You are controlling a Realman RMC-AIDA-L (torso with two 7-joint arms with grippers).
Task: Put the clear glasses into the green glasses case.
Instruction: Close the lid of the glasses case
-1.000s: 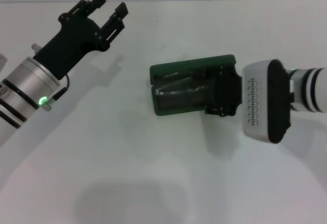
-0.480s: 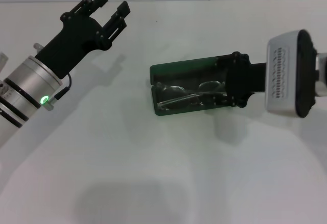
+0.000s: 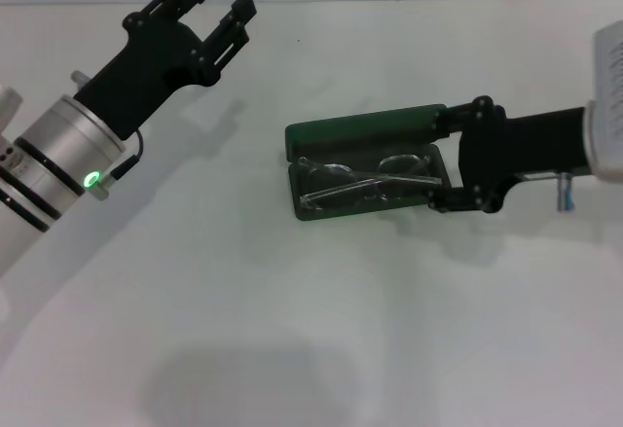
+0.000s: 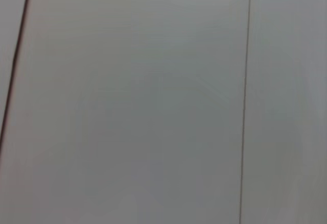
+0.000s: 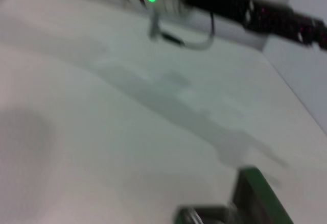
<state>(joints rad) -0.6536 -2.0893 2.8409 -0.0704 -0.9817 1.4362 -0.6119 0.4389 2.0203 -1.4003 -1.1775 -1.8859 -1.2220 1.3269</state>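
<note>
1. The transparent, colourless plastic clear glasses (image 3: 365, 180) lie inside the open dark green rectangular hard clamshell case (image 3: 362, 131) on the white table (image 3: 292, 330).
2. The right gripper (image 3: 446, 162) sits at the case's right end, fingers spread, holding nothing.
3. The left gripper (image 3: 216, 7) hangs far off, released.
4. Risk: one temple arm angles toward the rim and could foul the lid on closing.

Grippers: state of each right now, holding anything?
Left gripper: open, empty, raised over the table's far left.
Right gripper: open, empty, at the right end of the green case; the clear glasses lie inside.
</note>
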